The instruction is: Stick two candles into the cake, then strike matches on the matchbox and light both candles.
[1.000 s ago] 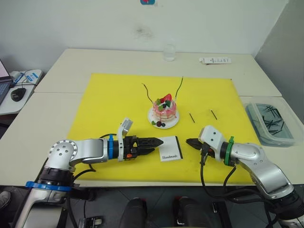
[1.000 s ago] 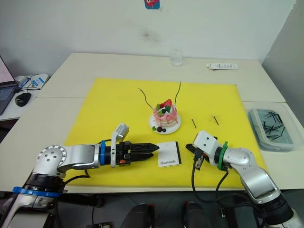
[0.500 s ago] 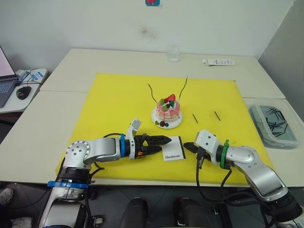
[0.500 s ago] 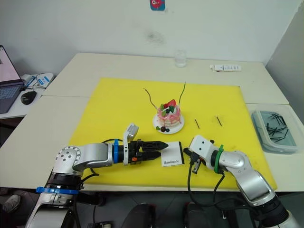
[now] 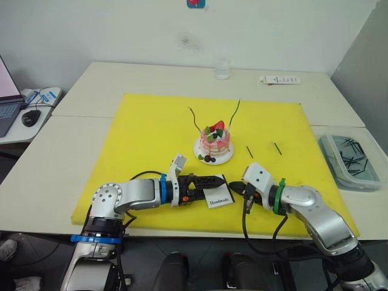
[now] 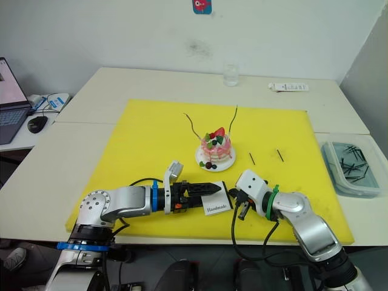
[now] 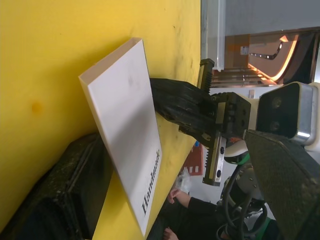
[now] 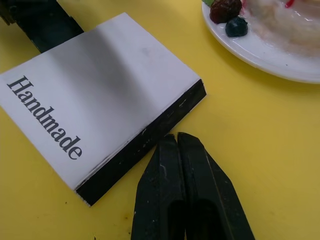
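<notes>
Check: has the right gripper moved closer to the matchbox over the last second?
Yes. The right gripper has closed in on the matchbox; its shut fingers now sit right beside the box's black edge, where a clear gap of yellow mat lay before.

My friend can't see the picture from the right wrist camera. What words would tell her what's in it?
The robot's right pincer, its two black fingers pressed shut, points at the black strip edge of a white matchbox printed "Handmade", lying on a yellow mat. The cake's white plate with dark berries sits nearby.
</notes>
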Controlling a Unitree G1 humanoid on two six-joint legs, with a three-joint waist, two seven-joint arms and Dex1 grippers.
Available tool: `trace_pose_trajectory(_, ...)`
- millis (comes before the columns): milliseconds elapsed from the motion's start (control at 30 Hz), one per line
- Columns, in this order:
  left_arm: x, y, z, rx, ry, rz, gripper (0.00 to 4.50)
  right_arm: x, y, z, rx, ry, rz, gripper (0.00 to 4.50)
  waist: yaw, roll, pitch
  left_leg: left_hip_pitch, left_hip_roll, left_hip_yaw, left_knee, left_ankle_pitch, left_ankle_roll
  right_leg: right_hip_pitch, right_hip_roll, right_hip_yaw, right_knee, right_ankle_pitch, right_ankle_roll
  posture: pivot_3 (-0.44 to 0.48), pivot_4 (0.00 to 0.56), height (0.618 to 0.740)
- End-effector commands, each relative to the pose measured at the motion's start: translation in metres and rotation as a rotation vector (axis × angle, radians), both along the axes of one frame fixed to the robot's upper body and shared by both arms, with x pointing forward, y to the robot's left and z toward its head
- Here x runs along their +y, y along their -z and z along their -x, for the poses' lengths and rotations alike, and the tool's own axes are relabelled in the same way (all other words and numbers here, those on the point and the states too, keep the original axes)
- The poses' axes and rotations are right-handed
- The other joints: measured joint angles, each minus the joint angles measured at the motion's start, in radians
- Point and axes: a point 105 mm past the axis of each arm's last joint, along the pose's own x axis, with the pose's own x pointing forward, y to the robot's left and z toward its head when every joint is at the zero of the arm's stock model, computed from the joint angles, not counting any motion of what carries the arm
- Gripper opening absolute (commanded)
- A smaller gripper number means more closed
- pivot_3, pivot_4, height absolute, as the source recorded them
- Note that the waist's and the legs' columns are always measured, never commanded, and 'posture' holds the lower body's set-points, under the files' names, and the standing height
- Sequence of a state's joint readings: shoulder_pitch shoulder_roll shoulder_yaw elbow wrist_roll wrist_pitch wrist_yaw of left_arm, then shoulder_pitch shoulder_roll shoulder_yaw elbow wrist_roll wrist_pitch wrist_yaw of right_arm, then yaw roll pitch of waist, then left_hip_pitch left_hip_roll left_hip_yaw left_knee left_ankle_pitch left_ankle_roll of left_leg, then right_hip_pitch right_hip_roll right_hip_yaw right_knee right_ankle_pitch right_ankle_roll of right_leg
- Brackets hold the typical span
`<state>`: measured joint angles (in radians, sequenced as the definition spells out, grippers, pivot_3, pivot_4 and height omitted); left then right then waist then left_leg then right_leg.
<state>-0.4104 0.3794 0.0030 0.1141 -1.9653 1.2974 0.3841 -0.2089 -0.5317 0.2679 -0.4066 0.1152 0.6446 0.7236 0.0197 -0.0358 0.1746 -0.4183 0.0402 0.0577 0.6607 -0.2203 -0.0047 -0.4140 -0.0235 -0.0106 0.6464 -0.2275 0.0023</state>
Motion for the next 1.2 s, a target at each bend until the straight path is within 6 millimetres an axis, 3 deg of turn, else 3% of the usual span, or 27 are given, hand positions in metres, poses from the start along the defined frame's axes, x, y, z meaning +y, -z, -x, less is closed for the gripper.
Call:
trace_pose_trajectory(33,-0.010,0.008,0.010,0.026,0.029,-0.014,4.50,0.000,-0.011,0.004,-0.022,-0.028,-0.012,0.03,0.002,0.000,0.000,0.000,0.000,0.000,0.000,0.000,0.000,0.000,0.000,0.000,0.000,0.000,0.000,0.000,0.150,0.740)
trace_pose_trajectory(233,-0.008,0.011,0.006,0.040,-0.056,-0.018,4.50,-0.009,-0.007,0.010,0.012,-0.051,0.013,0.03,0.004,0.000,0.000,0.000,-0.002,0.000,0.000,0.000,0.000,0.001,-0.004,0.000,-0.002,0.000,0.000,0.000,0.150,0.740)
trace_pose_trajectory(600,-0.011,0.011,0.009,0.036,-0.052,-0.025,4.50,0.012,-0.012,0.009,0.031,-0.091,-0.049,0.03,0.004,0.000,0.000,0.000,-0.003,-0.001,-0.001,0.000,0.000,0.001,-0.005,-0.001,-0.002,-0.001,0.001,0.000,0.150,0.740)
trace_pose_trajectory(1000,-0.011,0.013,0.009,0.043,-0.056,-0.031,4.50,0.018,-0.019,0.009,0.044,-0.091,-0.098,0.03,0.004,0.000,0.000,0.000,-0.009,-0.002,-0.001,0.000,0.000,0.001,-0.011,-0.002,-0.002,-0.002,0.003,0.000,0.150,0.740)
trace_pose_trajectory(1200,-0.008,0.014,0.010,0.038,-0.057,-0.047,4.50,0.001,-0.016,-0.005,0.008,-0.015,-0.043,0.03,0.003,0.000,0.000,0.000,-0.009,-0.002,-0.001,0.000,0.000,0.001,-0.012,-0.002,-0.002,-0.002,0.003,0.000,0.150,0.740)
